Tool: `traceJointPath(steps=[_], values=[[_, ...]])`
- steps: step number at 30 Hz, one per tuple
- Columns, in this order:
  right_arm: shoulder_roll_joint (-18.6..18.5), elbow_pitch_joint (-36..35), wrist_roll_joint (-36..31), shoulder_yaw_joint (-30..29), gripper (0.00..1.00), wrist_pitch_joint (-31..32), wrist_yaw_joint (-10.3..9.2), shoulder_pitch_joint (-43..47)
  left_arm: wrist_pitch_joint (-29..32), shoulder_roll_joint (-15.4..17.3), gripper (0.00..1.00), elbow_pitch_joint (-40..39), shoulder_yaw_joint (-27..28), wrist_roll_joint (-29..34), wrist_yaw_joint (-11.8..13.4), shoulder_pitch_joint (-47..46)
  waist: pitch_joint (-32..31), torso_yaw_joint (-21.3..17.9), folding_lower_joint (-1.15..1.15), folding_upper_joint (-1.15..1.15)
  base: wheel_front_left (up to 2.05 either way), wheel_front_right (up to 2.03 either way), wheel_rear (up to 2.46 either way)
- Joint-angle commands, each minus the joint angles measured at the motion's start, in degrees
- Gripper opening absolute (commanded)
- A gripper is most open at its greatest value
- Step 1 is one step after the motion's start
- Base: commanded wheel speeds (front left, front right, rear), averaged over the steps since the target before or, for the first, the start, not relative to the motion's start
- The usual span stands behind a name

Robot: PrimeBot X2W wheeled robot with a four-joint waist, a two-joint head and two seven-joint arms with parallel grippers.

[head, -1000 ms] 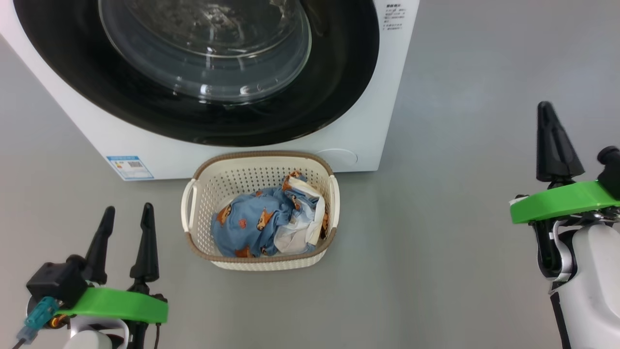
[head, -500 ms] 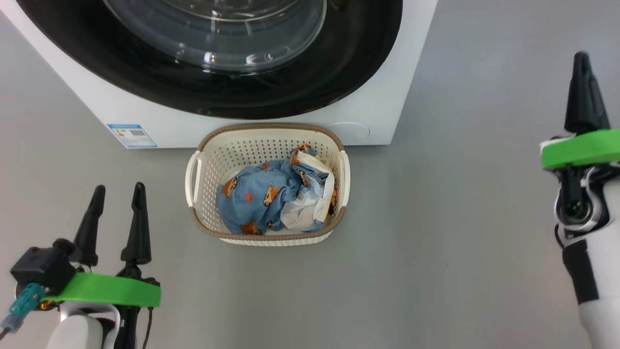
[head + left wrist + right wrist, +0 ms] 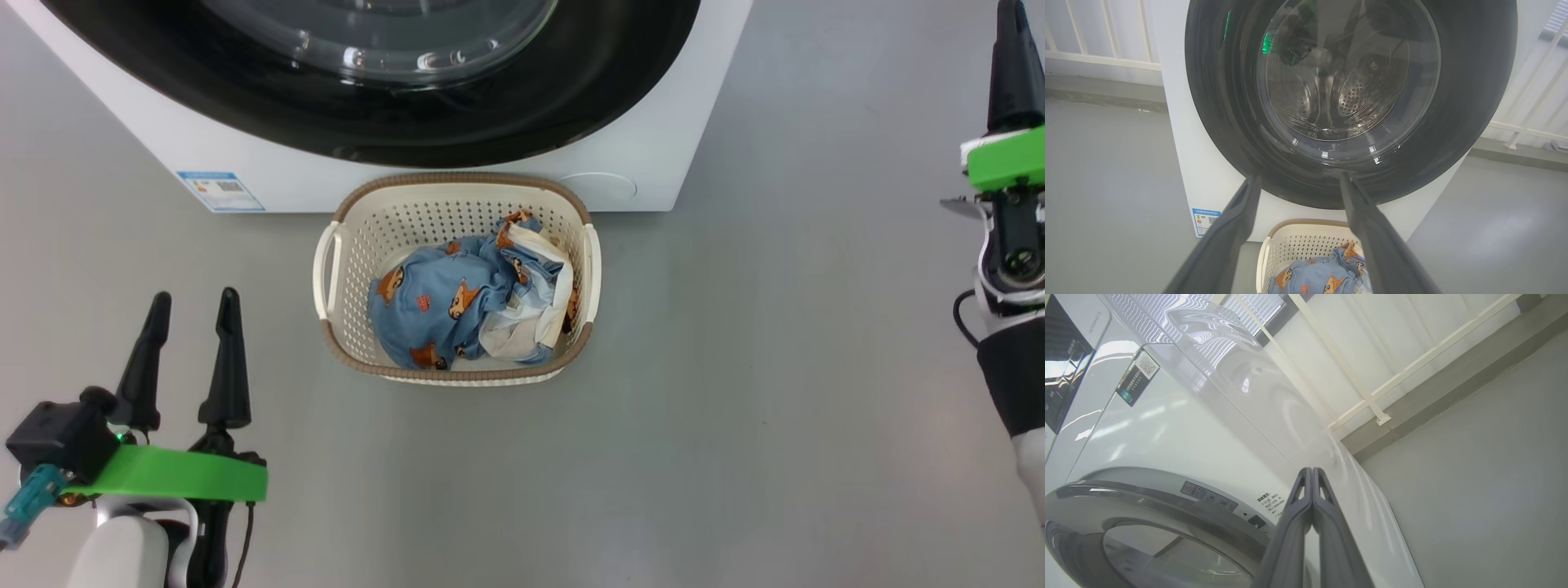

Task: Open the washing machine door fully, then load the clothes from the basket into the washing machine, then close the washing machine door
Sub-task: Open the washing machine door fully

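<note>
The white washing machine (image 3: 653, 139) stands at the top of the head view. Its round glossy black door (image 3: 1351, 102) stands slightly ajar, and the steel drum shows through the glass. The cream basket (image 3: 457, 192) sits on the floor just before it, holding the light blue animal-print and white clothes (image 3: 457, 314). My left gripper (image 3: 192, 306) is open and holds nothing, low and to the left of the basket; its fingers (image 3: 1241, 220) point at the door. My right gripper (image 3: 1012, 33) is raised far right of the machine, with its fingers (image 3: 1310, 486) pressed together on nothing.
Grey floor (image 3: 735, 408) surrounds the basket. A blue label (image 3: 219, 189) is stuck low on the machine's front left. Behind the machine runs a pale wall with a white railing (image 3: 1372, 400).
The head camera has shifted, so machine and basket sit higher in its view. Beyond that shift, my right gripper has moved toward the top right corner. The left gripper keeps its pose.
</note>
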Motion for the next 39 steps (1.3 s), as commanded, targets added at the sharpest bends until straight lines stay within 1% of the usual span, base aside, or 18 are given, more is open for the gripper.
traceJointPath(steps=[1, 5, 6, 14, 20, 27, 34, 39], values=[[-0.7, -0.9, 2.5, 1.4, 0.0, 1.0, 0.32, -2.0, -0.4, 2.0, 1.0, -1.7, 1.9, -0.7, 0.0, -1.8, 0.7, 0.4, 0.0, 0.0, 0.0, 0.0, 0.0], [-1.9, 0.1, 7.1, 2.8, 0.0, 3.4, 0.32, -4.6, -0.4, 2.0, 1.0, -1.9, 1.7, -1.0, 0.0, -2.4, 1.8, 1.1, 0.0, 0.0, 0.0, 0.0, 0.0], [-2.2, 0.1, 9.4, 3.4, 0.0, 4.8, 0.32, -6.0, -0.4, 2.1, 1.0, -2.2, 1.7, -1.2, 0.0, -2.7, 2.5, 1.5, 0.0, 0.0, 0.0, 0.0, 0.0], [-3.1, -2.0, 17.6, 6.6, 0.0, 10.5, 0.32, -11.1, -0.4, 2.0, 1.0, -3.6, 1.7, -1.7, 0.0, -4.1, 5.8, 2.9, 0.0, 0.0, 0.0, 0.0, 0.0], [-3.5, -1.8, 21.8, 8.0, 0.0, 13.3, 0.32, -14.5, -0.4, 1.9, 1.0, -4.8, 1.6, -1.9, 0.0, -4.9, 7.8, 3.9, 0.0, 0.0, 0.0, 0.0, 0.0], [-3.6, -0.5, 28.2, 7.9, 0.0, 19.5, 0.32, -18.3, -0.4, 1.6, 1.0, -4.9, 1.0, -2.2, 0.0, -5.7, 9.7, 5.3, 0.0, 0.0, 0.0, 0.0, 0.0], [-3.3, -0.8, 31.1, 9.4, 0.0, 25.4, 0.32, -20.8, -0.4, 1.3, 1.0, -4.7, 0.9, -2.4, 0.0, -5.9, 10.6, 6.1, 0.0, 0.0, 0.0, 0.0, 0.0], [-3.3, -0.3, 31.5, 10.2, 0.0, 27.3, 0.32, -22.5, -0.4, 0.9, 1.0, -4.5, 0.6, -2.7, 0.0, -6.2, 10.9, 7.1, 0.0, 0.0, 0.0, 0.0, 0.0]])
